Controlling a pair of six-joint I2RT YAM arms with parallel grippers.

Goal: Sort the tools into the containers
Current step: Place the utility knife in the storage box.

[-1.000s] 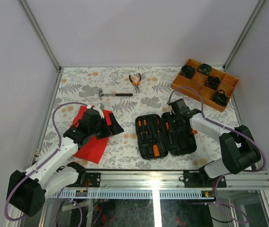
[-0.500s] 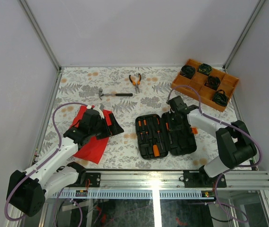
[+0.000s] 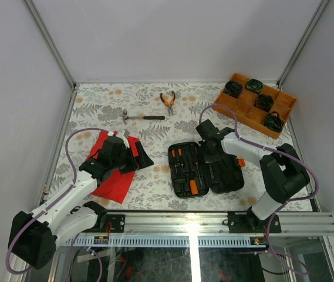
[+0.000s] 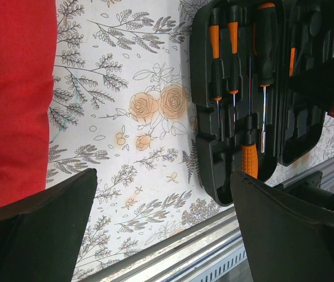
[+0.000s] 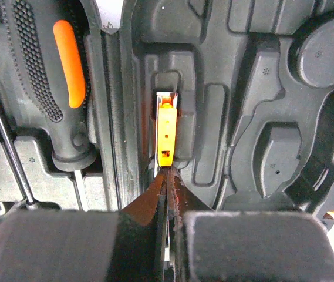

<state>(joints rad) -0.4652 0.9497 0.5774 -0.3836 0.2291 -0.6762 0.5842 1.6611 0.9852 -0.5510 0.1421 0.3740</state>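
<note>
The black tool case lies open at the table's front centre. Its left half holds several orange-and-black screwdrivers. My right gripper is shut and points down into the case beside the hinge. In the right wrist view its tips meet at the near end of a small orange piece lying in a moulded slot, next to a screwdriver handle. A hammer and orange-handled pliers lie on the table at the back. My left gripper hovers open and empty beside the red cloth.
An orange compartment tray of black round items sits at the back right. The left wrist view shows the red cloth, floral tabletop, the case and the metal rail along the table's near edge.
My right gripper has turned a little, staying over the same spot in the case. The left arm has stayed put.
</note>
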